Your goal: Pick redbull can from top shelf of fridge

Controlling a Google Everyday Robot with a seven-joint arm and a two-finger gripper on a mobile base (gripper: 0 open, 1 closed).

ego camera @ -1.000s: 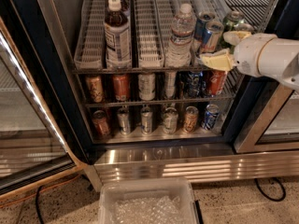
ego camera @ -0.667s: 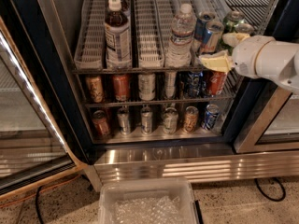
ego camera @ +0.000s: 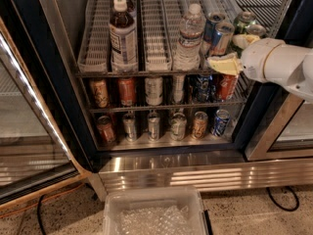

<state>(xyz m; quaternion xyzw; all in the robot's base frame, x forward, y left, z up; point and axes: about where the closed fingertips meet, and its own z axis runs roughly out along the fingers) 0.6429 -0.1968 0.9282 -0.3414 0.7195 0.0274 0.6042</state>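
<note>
The gripper (ego camera: 234, 53) is seen at the right end of the top shelf (ego camera: 154, 33), held open, its pale fingers (ego camera: 223, 65) spread with nothing grasped. The redbull can (ego camera: 221, 37) is found just up and left of it, upright at the front of the right lane, not enclosed. A second can (ego camera: 212, 26) is stood behind it. A water bottle (ego camera: 189, 38) is set one lane left, inside the fridge (ego camera: 195, 173).

White arm (ego camera: 281, 65) extends in from the 3 o'clock edge, forearm roughly level, pointing toward 9. The hand (ego camera: 229, 56) at its tip sits about 2 o'clock from view centre.
</note>
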